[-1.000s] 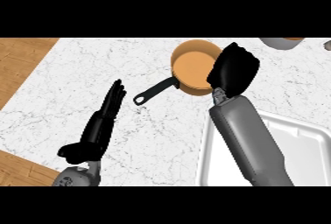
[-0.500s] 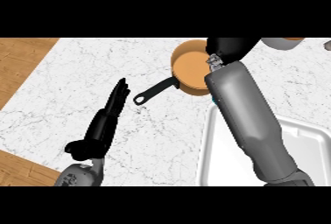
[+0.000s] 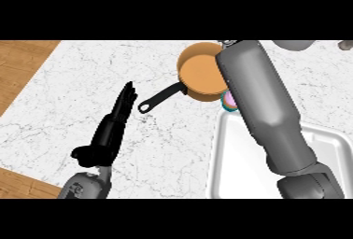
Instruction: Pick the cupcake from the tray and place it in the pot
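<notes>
**Right arm stretches over the pot; cupcake shows only as a sliver beside it**

At the table's [image 3: 103, 88] near edge, toward its left side, the robot's left hand [image 3: 110, 128] rests on the white marbled top, black fingers straight and pressed together, pointing toward the far edge. Its fingertips end just short of the loop at the end of the pot's black handle.

At the table's near right corner sits the white tray [image 3: 331, 144], its rim raised and its corners rounded. The grey right forearm [image 3: 265, 102] crosses the tray's middle on a slant and runs on toward the far edge, covering much of it.

Just past the tray's far left corner, a small patch of pink and teal peeks out from under the forearm's left side: this is the cupcake [image 3: 227, 101], lying against the near rim of the pot, outside the tray. How much of it touches the pot cannot be told, as the arm hides the rest.

Farther on, near the middle of the far edge, stands the orange pot [image 3: 200, 73], its handle angled back toward the left hand. The forearm covers the pot's right side. The right hand itself is hidden at the far end of the arm, and whether its fingers are spread or curled cannot be told.
</notes>
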`<act>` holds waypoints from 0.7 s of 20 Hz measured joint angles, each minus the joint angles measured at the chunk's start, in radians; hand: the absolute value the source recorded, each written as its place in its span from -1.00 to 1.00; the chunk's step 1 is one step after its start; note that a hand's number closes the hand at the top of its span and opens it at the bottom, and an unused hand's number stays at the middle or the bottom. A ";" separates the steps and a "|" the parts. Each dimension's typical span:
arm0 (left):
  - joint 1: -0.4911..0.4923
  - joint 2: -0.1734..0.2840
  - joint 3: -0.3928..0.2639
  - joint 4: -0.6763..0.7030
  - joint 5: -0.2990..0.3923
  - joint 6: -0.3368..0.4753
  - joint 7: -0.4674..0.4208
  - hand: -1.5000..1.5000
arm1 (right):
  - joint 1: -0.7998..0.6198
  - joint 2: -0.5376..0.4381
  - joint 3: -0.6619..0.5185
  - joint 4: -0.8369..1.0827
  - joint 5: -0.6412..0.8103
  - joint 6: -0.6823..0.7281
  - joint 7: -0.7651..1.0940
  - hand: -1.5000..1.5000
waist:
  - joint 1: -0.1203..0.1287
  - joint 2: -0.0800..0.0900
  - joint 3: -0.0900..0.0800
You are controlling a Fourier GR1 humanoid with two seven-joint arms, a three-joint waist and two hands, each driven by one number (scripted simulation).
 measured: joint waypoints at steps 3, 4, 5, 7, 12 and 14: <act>0.000 -0.004 0.008 0.008 0.001 0.008 -0.002 0.00 | -0.041 0.000 -0.038 0.042 0.031 0.010 0.010 1.00 | -0.016 -0.003 0.001; 0.002 -0.002 0.012 0.009 0.001 0.009 -0.004 0.00 | -0.049 0.000 -0.051 0.055 0.042 0.011 0.012 1.00 | -0.021 -0.005 0.001; 0.004 -0.001 0.015 0.010 0.002 0.009 -0.005 0.00 | -0.063 0.000 -0.064 0.067 0.051 0.016 0.013 1.00 | -0.025 -0.007 0.002; 0.003 -0.004 0.018 0.014 -0.001 0.017 -0.006 0.00 | -0.074 0.000 -0.087 0.090 0.064 0.019 0.015 1.00 | -0.036 -0.010 0.003; 0.002 -0.005 0.029 0.019 0.004 0.021 -0.003 0.00 | -0.089 0.000 -0.152 0.138 0.060 0.009 0.017 1.00 | -0.055 -0.014 0.005; -0.003 -0.005 0.035 0.021 0.005 0.022 -0.002 0.00 | -0.085 0.000 -0.180 0.155 0.043 -0.001 0.017 1.00 | -0.058 -0.014 0.006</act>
